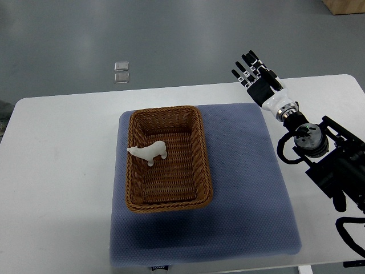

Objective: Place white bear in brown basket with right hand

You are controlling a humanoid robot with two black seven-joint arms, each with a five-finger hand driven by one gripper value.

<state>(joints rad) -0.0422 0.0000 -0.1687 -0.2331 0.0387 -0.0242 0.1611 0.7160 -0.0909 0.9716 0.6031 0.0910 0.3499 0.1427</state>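
One white bear (pixel 149 152) is seen lying inside the brown wicker basket (pixel 204 149), well left of the right hand (pixel 254 74), whose fingers are spread and empty, suggesting release.

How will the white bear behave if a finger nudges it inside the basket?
The white bear looks like a small rigid figurine, so probably stiff and light. It seems to lie on its side on the brown basket's ribbed weave, so it may slide rather than tip. Its smooth finish could be slippery.

mat (pixel 245 171) right of basket (pixel 205 165) bare (basket walls raised)
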